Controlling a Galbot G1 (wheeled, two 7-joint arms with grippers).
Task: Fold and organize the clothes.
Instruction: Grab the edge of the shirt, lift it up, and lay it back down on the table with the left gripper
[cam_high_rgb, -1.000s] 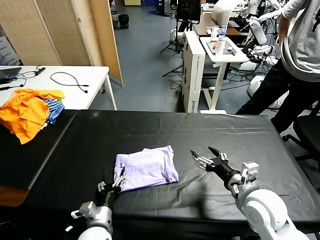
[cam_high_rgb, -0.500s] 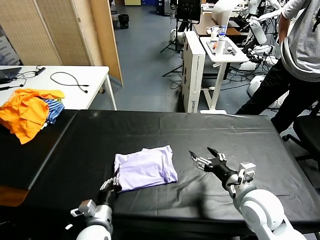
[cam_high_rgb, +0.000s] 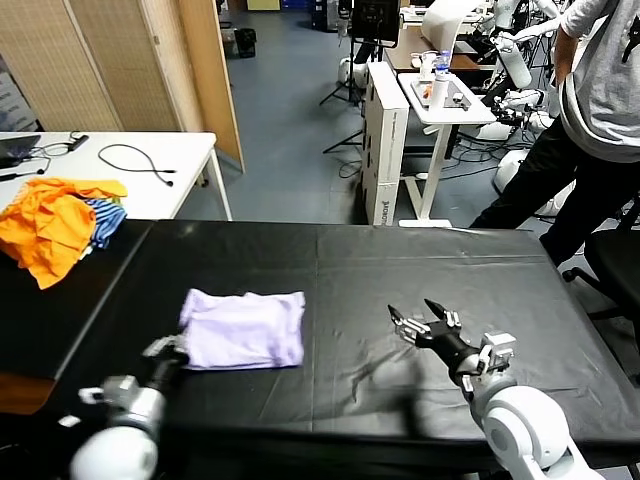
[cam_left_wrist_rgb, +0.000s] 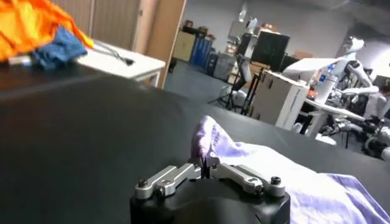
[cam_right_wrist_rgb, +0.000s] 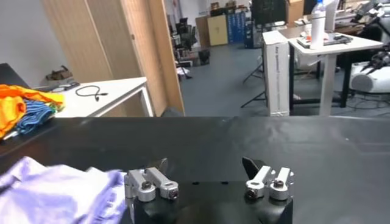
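Lavender t-shirt (cam_high_rgb: 243, 329) lies folded left of centre on the black bench (cam_high_rgb: 400, 270), its near-left corner pinched by the left tool (cam_high_rgb: 168, 351); right tool (cam_high_rgb: 424, 323) hovers lower right, fingers spread, holding nothing.

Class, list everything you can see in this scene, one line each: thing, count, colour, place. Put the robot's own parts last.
t-shirt: one, pale lavender, folded, left part of the black table.
black table: one, black cover, across the foreground.
heap of garments: one, orange and blue-striped, far left edge of the table.
white table: one, white, behind at left, with a black cable on it.
person: one, grey top and black trousers, standing at far right.
left gripper: one, fingers shut on the t-shirt's near left corner.
right gripper: one, fingers open, over bare table right of the t-shirt.
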